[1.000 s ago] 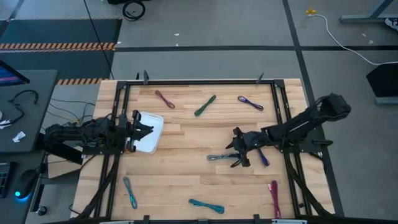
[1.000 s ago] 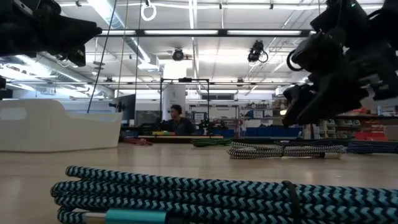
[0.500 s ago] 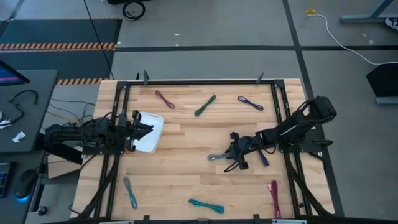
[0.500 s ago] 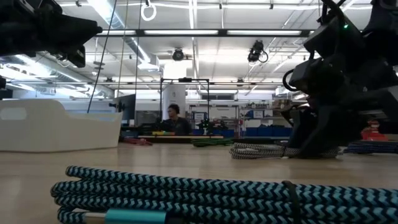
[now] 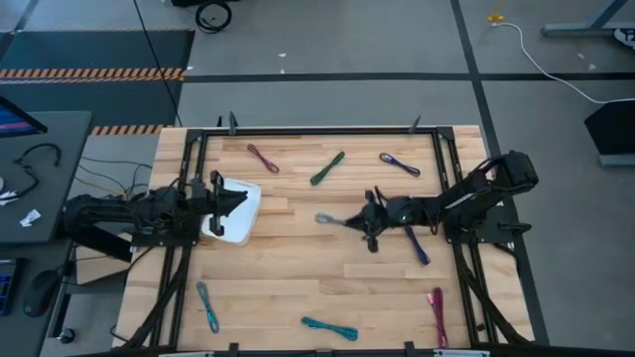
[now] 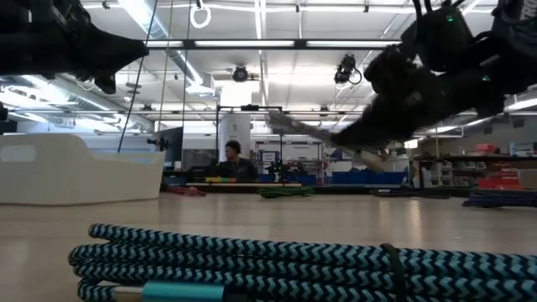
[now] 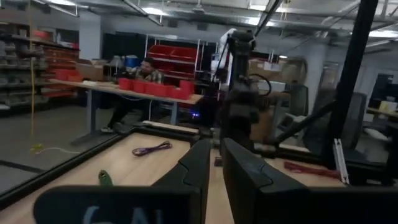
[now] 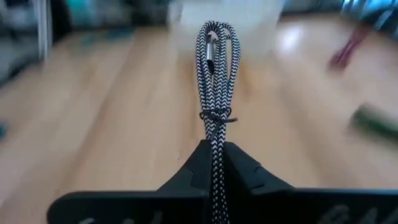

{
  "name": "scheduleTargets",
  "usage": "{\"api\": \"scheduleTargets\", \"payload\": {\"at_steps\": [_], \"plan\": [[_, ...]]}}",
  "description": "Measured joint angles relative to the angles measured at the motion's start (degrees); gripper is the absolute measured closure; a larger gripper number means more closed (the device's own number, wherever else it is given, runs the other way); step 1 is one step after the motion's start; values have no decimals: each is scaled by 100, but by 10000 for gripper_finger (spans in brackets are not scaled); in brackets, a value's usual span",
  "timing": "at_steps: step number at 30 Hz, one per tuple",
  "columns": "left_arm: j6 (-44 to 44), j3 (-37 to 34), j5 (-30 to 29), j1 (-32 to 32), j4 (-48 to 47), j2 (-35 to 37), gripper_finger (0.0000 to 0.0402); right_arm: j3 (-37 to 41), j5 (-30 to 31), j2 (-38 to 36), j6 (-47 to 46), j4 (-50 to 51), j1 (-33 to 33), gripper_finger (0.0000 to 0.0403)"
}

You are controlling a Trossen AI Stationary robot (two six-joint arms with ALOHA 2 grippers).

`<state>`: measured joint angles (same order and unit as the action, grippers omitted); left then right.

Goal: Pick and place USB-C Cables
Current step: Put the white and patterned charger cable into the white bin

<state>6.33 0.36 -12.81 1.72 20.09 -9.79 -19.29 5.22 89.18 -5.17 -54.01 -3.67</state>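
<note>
My right gripper (image 5: 369, 220) is shut on a grey black-and-white braided cable bundle (image 5: 335, 218) above the middle of the table; the bundle sticks out toward the table's left (image 8: 216, 74). My left gripper (image 5: 238, 201) hovers slightly open and empty over the white bin (image 5: 236, 220) at the left. Other cable bundles lie flat on the wood: maroon (image 5: 263, 157), green (image 5: 326, 168), purple (image 5: 399, 164), dark blue (image 5: 417, 246), maroon-pink (image 5: 438, 315), teal (image 5: 329, 327) and light blue (image 5: 206, 305). My right gripper pinches one end of the folded bundle (image 8: 214, 152) between its two fingers, below the small tie (image 8: 216, 115). The fingers come roughly level from the table's right and lie along the bundle. The bundle is lifted clear of the table and juts out tilted (image 6: 323, 138).
A black frame (image 5: 317, 130) runs around the tabletop. The teal bundle (image 6: 294, 268) lies close to the near edge. Bare wood lies between the bin and my right gripper. A person (image 6: 237, 164) sits in the room beyond the far edge.
My right gripper dropped onto the grey bundle on the table, shut on it, then rose and went toward the far edge and slightly left. The bundle has left the wood and now hangs clear in the fingers, pointing toward the bin.
</note>
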Motion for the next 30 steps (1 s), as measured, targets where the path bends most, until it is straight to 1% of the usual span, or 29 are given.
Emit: {"api": "scheduleTargets", "payload": {"at_steps": [2, 3, 4, 5, 7, 10, 12, 14, 18, 20, 24, 30], "plan": [[-10, 30, -22, 0, 315, -506, 347, -17, -32, 71, 105, -982, 172, 384], [-28, 95, -76, 2, 294, -784, 344, -84, -33, 135, 151, -1361, 249, 384], [-89, 194, -129, 2, 274, -1050, 340, -208, -39, 199, 195, -1497, 319, 384], [-164, 312, -173, 2, 278, -1291, 337, -378, -92, 261, 249, -1429, 387, 384], [-370, 592, -219, 2, 351, -1725, 328, -974, -382, 410, 464, -826, 499, 384], [-572, 1063, -222, 3, 109, -2262, 311, -2144, -678, 705, 1044, 798, 561, 384], [-653, 1425, -222, 4, -278, -2467, 298, -2978, -686, 953, 1502, 1963, 603, 384], [-701, 1847, -218, 4, -766, -2618, 285, -3762, -760, 1205, 1976, 2890, 661, 384], [-600, 2613, -200, 7, -1871, -2740, 261, -5068, -1041, 1768, 2971, 4162, 777, 384], [-551, 2930, -200, 7, -2215, -2729, 250, -5559, -1092, 2045, 3545, 4457, 799, 384], [-549, 3386, -200, 7, -2694, -2733, 234, -6404, -1128, 2571, 4780, 4491, 803, 384], [-543, 3534, -198, 7, -2788, -2736, 228, -7593, -1450, 3563, 6410, 4517, 803, 385]]}}
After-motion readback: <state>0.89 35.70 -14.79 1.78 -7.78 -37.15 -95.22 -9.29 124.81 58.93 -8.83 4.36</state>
